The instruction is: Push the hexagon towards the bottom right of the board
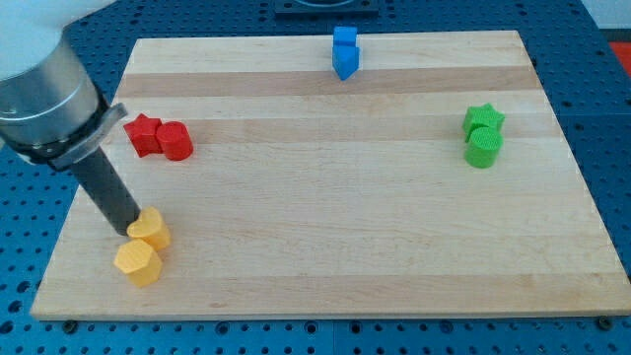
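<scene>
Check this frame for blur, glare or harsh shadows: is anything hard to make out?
Camera view: lighting even, shadows soft and short, no glare on the board. The blocks are sharp. My tip touches the upper yellow block; the arm's grey housing looms large and cropped at the view's left.

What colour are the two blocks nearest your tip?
Yellow: my tip touches the upper yellow block; lower yellow block. Camera view.

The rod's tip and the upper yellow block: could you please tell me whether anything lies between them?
Nothing does. In the camera view, my tip sits right against the left edge of the upper yellow block, with no visible gap; the lower yellow block lies just below, toward the view's bottom.
</scene>
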Controlling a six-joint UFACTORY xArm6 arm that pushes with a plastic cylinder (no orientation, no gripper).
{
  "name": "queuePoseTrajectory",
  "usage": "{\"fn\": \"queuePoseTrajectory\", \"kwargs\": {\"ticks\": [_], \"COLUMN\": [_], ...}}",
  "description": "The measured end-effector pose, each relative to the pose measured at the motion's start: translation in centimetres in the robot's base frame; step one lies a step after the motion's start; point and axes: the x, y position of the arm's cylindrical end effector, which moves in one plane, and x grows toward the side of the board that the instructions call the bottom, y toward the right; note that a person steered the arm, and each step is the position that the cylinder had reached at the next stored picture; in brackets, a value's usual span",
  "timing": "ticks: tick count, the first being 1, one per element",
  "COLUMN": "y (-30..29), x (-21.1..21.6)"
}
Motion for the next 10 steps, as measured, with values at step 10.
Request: {"fn": "queuePoseTrajectory", "kwargs": {"ticks": [10], "y": [4.8], "x": [5.1]}}
